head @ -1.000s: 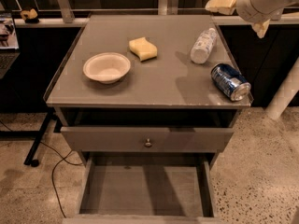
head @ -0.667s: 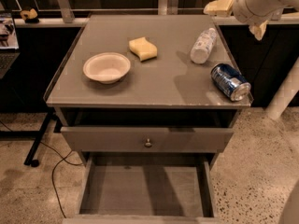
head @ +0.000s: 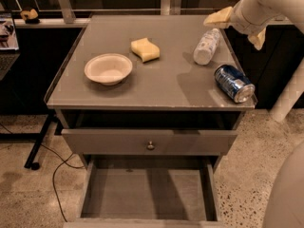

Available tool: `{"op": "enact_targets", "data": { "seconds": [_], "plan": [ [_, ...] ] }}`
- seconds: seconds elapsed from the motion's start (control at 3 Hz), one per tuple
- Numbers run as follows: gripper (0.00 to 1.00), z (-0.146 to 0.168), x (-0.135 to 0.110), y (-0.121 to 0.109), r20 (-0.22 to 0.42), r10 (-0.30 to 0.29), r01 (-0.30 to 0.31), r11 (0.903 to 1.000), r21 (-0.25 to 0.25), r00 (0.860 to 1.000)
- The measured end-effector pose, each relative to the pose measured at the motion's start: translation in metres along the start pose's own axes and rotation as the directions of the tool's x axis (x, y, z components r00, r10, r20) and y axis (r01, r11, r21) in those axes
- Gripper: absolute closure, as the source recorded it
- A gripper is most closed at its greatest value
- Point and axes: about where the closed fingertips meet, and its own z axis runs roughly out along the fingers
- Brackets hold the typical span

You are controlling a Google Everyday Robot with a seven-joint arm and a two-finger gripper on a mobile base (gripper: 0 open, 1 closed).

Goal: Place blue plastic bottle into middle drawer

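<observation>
The fingers [head: 217,18] are spread apart with nothing between them. The gripper [head: 236,28] hangs over the back right corner of the worktop [head: 161,87], and one finger sits just above the far end of the blue plastic bottle [head: 206,46].

The bottle lies on its side, well back on the right half of the worktop. Its long axis runs from front-left to back-right, with the narrower end toward the back edge and the fingers. Its label is white with pale print that I cannot read.

A blue can [head: 233,83] also lies on its side, close to the right front corner and right by the edge. It has white markings, but none can be read.

A yellow sponge [head: 145,50] and a pale bowl [head: 108,69] sit on the left and middle, well apart from the bottle. Bare worktop lies between them.

Below, a drawer front with a small knob [head: 150,145] stands slightly out. Under it the middle drawer [head: 142,194] is pulled far forward, and its flat grey floor is open from above.
</observation>
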Motion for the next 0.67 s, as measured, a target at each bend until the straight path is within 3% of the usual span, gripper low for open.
{"op": "enact_targets", "data": {
  "seconds": [0.33, 0.67],
  "plan": [
    [0.0, 0.0028, 0.0027, 0.0, -0.009, -0.006, 0.006, 1.0, 0.001, 1.0],
    [0.0, 0.0031, 0.0002, 0.0021, -0.006, 0.036, -0.036, 0.9992, -0.018, 0.999]
  ]
}}
